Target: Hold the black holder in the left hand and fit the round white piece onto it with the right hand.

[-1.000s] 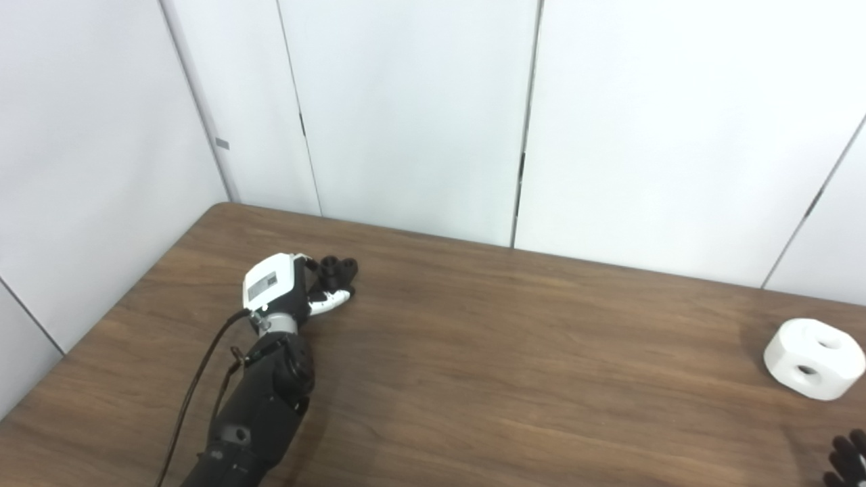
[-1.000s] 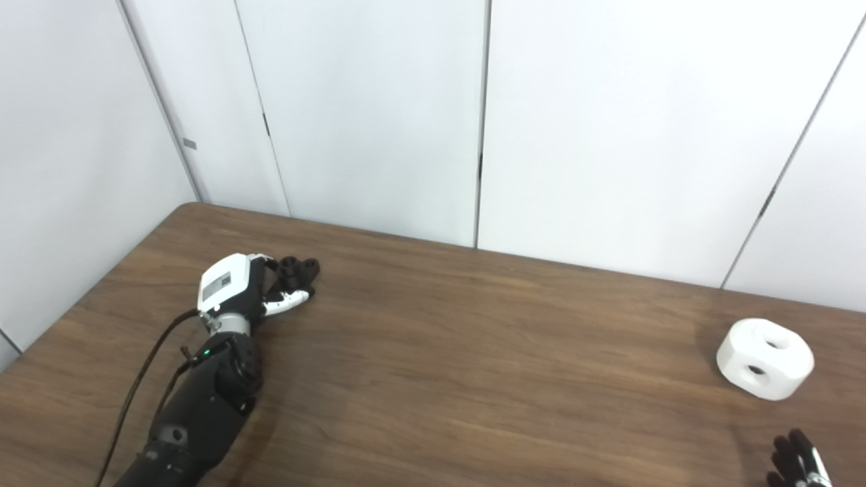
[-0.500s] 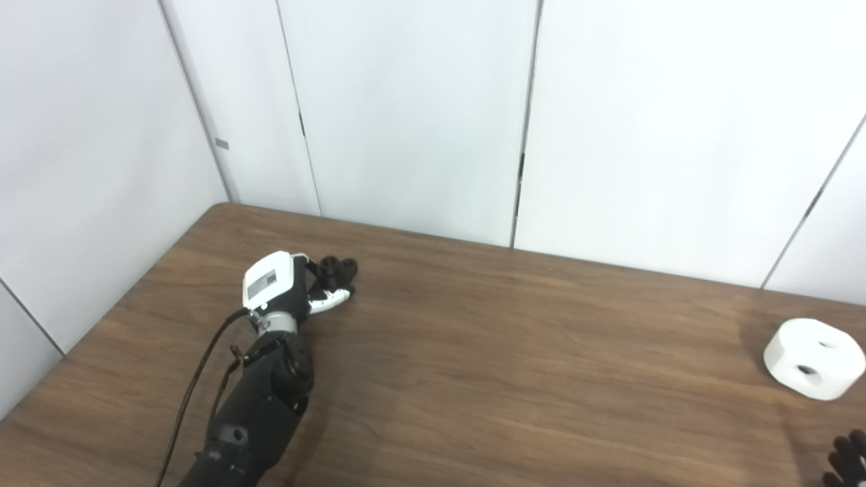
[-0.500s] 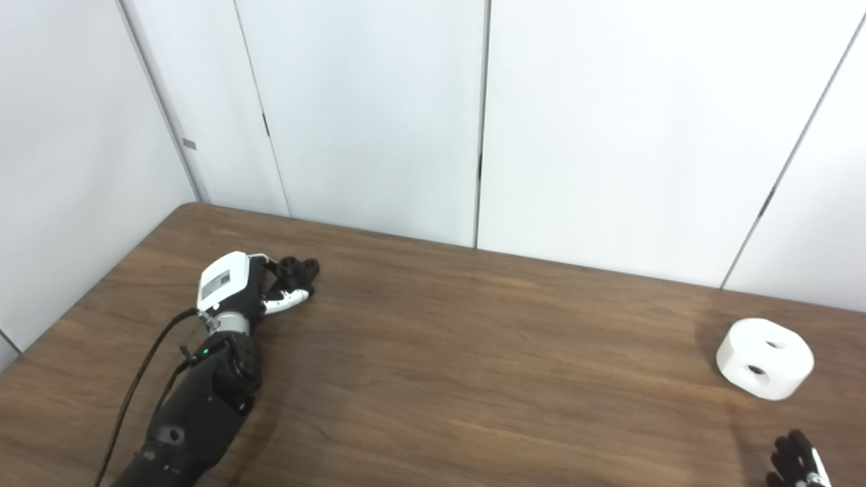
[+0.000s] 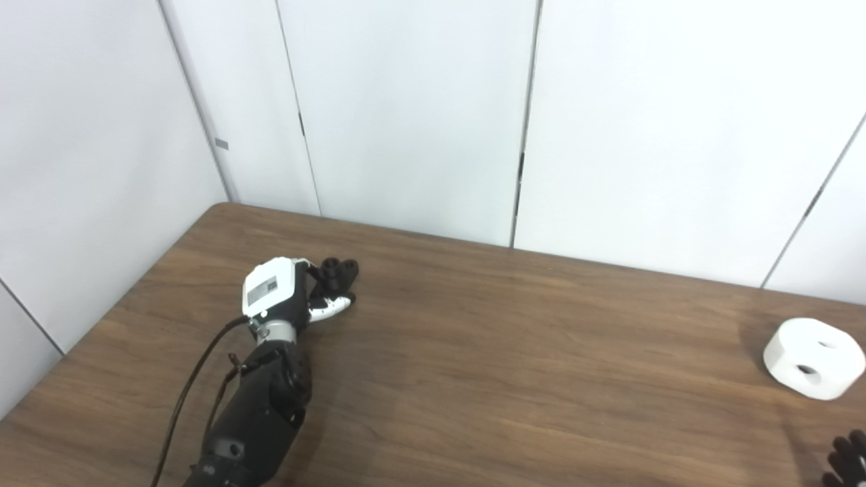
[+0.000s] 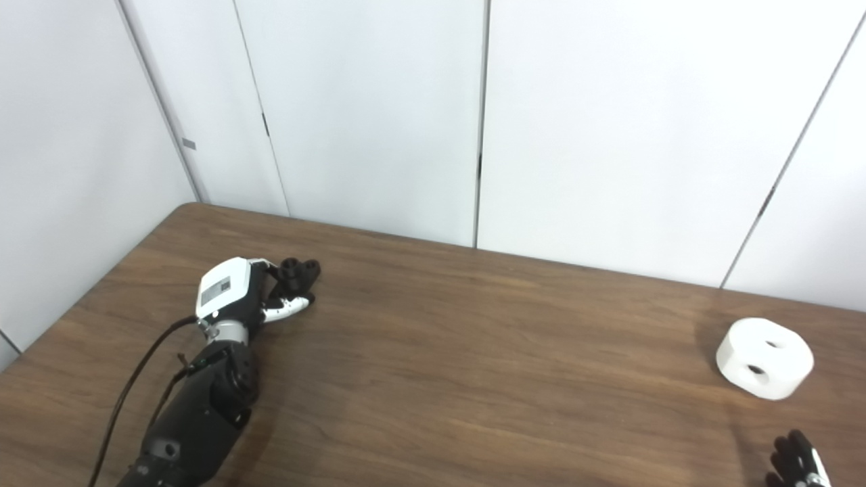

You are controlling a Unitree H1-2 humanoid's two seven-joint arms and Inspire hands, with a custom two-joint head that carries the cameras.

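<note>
Near the far left corner of the tabletop (image 5: pixel 473 379): this is where the left hand and the black holder are.
Left arm: it is black, comes in from the near edge on the left side, and has a thin black cable running beside it.
Left hand (image 5: pixel 284 297): its white back faces up. Its fingers reach around the black holder. Whether they grip it tight I cannot tell, since the hand hides them.
Black holder (image 5: pixel 337 272): a small black thing with round openings on top. It sits just right of the left hand's palm, touching the fingers.
Middle of the tabletop: brown wood.
Round white piece (image 6: pixel 764 358): it lies flat near the right edge, well apart from the black holder. It has two dark holes. Nothing touches it.
Right hand (image 6: pixel 797 464): only its black fingertips peek in at the near right corner. They look spread apart and hold nothing. They are near the round white piece but not touching it.
</note>
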